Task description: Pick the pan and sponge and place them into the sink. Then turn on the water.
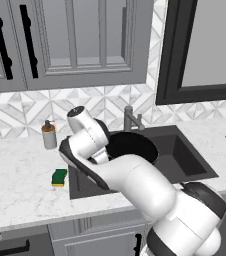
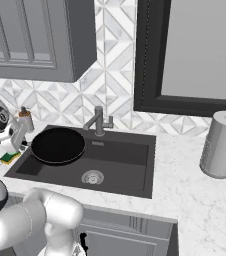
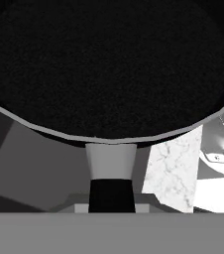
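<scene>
The black pan (image 2: 58, 145) hangs level over the left part of the dark sink (image 2: 125, 162), and its round bowl (image 1: 133, 146) sits at about rim height. My gripper (image 2: 26, 144) is shut on the pan's handle (image 3: 111, 191) at the basin's left edge. In the hand view the handle runs up from the bottom into the pan (image 3: 109, 64). The green and yellow sponge (image 1: 59, 177) lies on the marble left of the sink (image 1: 190, 157). The grey faucet (image 2: 99, 121) stands behind the basin with no water running.
A brown-topped soap dispenser (image 1: 48, 135) stands at the back left of the counter near the faucet (image 1: 130, 119). A grey paper towel roll (image 2: 221, 145) stands right of the sink. The round drain (image 2: 92, 176) lies in the basin floor. Wall cabinets (image 1: 70, 40) hang overhead.
</scene>
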Controlling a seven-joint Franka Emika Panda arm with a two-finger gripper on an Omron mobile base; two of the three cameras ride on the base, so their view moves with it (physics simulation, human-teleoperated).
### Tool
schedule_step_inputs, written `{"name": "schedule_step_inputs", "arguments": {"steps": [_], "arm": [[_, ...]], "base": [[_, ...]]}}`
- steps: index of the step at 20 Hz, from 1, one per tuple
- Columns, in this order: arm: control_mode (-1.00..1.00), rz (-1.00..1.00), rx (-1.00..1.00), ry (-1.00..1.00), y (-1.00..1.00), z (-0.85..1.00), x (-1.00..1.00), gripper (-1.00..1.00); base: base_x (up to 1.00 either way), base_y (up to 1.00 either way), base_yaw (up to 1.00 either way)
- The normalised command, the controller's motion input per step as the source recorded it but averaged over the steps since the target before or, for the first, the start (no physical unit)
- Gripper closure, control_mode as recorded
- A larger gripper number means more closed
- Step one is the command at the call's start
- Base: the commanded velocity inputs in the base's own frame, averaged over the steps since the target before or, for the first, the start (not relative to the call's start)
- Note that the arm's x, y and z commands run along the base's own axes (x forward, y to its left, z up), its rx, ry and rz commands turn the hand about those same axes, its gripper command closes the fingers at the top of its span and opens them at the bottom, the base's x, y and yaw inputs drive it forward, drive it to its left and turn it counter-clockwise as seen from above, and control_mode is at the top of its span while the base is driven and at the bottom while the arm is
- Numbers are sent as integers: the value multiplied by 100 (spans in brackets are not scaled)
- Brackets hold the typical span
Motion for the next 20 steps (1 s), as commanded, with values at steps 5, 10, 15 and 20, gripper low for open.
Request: {"name": "schedule_step_inputs", "arguments": {"steps": [5,10,15,20], "arm": [[-100,-9,1,2,-21,-14,31,100],[-100,-11,4,3,-17,-14,35,100],[-100,-8,2,0,-16,-24,29,100],[-100,-5,0,0,-16,-32,16,100]], "base": [[0,0,0],[0,0,0],[0,0,0],[0,0,0]]}}
